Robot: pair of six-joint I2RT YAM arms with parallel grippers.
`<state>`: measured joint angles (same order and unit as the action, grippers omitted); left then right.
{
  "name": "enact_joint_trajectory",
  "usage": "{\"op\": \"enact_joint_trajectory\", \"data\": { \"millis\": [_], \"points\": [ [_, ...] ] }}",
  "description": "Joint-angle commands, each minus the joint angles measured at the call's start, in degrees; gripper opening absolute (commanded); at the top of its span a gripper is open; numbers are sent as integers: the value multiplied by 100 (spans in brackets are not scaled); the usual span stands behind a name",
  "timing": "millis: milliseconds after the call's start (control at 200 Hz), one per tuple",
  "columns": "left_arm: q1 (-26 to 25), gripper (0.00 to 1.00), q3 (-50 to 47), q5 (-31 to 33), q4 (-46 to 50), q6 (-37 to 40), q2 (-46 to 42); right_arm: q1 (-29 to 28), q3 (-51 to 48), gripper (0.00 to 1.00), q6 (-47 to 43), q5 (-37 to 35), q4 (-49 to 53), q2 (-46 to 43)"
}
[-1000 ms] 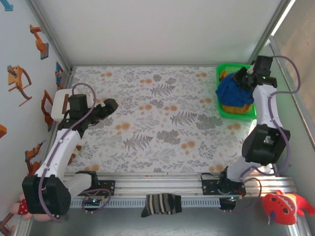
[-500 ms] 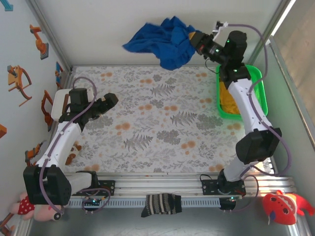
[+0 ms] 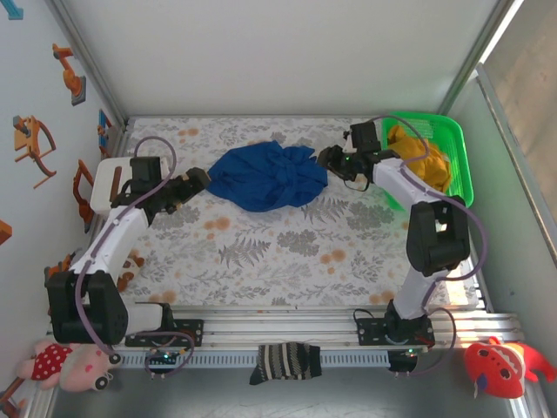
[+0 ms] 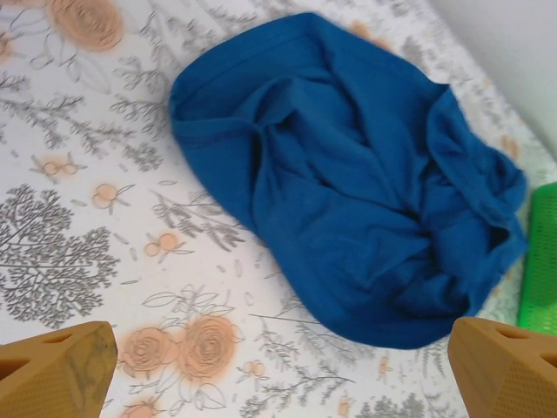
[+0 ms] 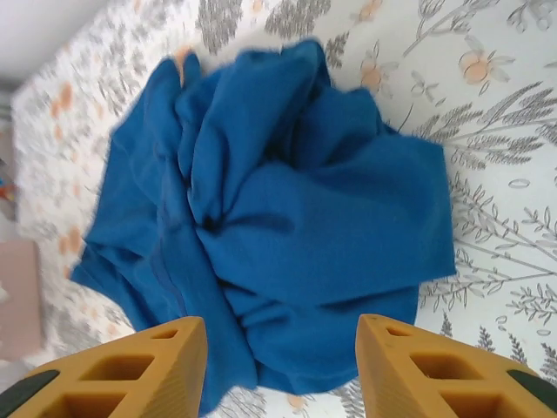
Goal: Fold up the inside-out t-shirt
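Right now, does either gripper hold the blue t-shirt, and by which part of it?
Nothing is held. The blue t-shirt lies crumpled on the table; the right gripper stands open at its edge, the left gripper open, short of it.

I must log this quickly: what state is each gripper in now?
Left gripper: open, holding nothing.
Right gripper: open, beside the t-shirt, not gripping it.

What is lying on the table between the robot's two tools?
The crumpled blue t-shirt lies on the flowery table, between the left tool and the right tool. The top view shows this best.
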<state>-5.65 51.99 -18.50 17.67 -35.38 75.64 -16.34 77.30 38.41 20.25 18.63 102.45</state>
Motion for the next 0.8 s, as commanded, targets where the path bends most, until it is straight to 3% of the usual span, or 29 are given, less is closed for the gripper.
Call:
{"op": "enact_joint_trajectory", "data": {
  "millis": [0, 230, 506, 591, 716, 796],
  "points": [
    [-29, 97, 338, 152, 2, 140, 516, -293, 116, 49, -567, -526, 379, 172],
    [-104, 97, 1567, 383, 436, 712, 2132, -939, 1068, 49, -768, -775, 790, 936],
    [-353, 98, 2768, 1014, 1036, 1118, 3509, -1091, 1587, 48, -575, -856, 882, 1622],
    [-413, 96, 3031, 1149, 1123, 1091, 3799, -1091, 1599, 37, -545, -851, 862, 1690],
    [-479, 95, 3355, 1250, 1168, 984, 4196, -1088, 1644, 0, -541, -796, 877, 1696],
    [-514, 88, 3579, 1190, 1246, 950, 4473, -1083, 1681, 0, -543, -754, 879, 1623]
  ]
}}
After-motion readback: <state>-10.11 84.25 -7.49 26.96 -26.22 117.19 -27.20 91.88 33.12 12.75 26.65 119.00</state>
